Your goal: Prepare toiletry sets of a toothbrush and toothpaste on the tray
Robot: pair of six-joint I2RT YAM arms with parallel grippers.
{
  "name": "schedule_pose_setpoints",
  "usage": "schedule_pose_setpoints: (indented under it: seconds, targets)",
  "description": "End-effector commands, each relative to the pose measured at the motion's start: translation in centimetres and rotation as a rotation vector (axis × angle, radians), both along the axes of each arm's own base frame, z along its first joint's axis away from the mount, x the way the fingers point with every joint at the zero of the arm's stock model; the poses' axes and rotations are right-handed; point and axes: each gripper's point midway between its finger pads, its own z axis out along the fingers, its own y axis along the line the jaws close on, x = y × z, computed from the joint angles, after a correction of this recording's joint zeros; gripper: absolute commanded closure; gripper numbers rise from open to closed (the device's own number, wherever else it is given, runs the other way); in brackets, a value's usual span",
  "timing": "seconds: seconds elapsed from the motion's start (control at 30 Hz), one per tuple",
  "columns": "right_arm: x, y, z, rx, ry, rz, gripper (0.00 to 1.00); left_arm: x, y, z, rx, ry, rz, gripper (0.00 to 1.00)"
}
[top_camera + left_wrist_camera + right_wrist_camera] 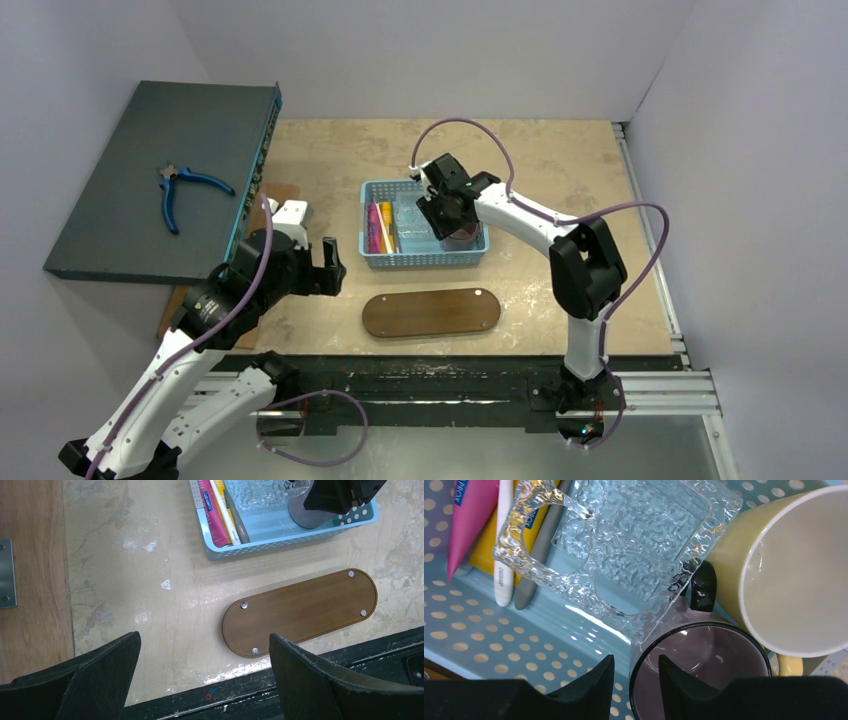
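The dark brown tray (430,312) lies bare near the table's front edge and also shows in the left wrist view (300,612). The white toothbrush (503,540), the pink tube (466,520) and the yellow tube (483,555) lie together at the left end of the blue basket (425,258). My right gripper (636,660) is down in the basket, jaws narrowly apart astride the rim of a dark purple mug (704,670). My left gripper (204,636) is open and empty, hovering left of the tray.
The basket also holds a clear glass dish (624,545), a yellow mug (794,565) and a grey stick (531,575). Blue-handled pliers (185,190) lie on a dark board (120,230) at the far left. A lighter wooden board (30,580) lies left of the left gripper.
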Motion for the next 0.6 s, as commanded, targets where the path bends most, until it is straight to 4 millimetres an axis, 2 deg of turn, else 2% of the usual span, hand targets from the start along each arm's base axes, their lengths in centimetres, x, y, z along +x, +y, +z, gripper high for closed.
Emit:
schedule_pose_setpoints:
  seconds: [0.0, 0.2, 0.3, 0.47, 0.57]
  targets:
    - [1.0, 0.5, 0.4, -0.007, -0.033, 0.000, 0.61, 0.3, 0.0, 0.0, 0.013, -0.015, -0.008, 0.00]
    - [1.0, 0.4, -0.8, -0.025, -0.013, 0.000, 0.69, 0.4, 0.0, -0.1, 0.014, -0.014, -0.008, 0.00]
    - [0.9, 0.4, -1.0, -0.033, -0.010, 0.002, 0.78, 0.4, 0.0, -0.1, 0.015, -0.012, -0.008, 0.00]
    - [1.0, 0.2, -0.7, -0.036, -0.019, -0.004, 1.00, 0.4, 0.0, -0.1, 0.019, -0.012, -0.007, 0.00]
    - [1.1, 0.1, 0.2, -0.030, -0.039, -0.007, 1.00, 0.4, 0.0, -0.1, 0.017, -0.012, -0.009, 0.00]
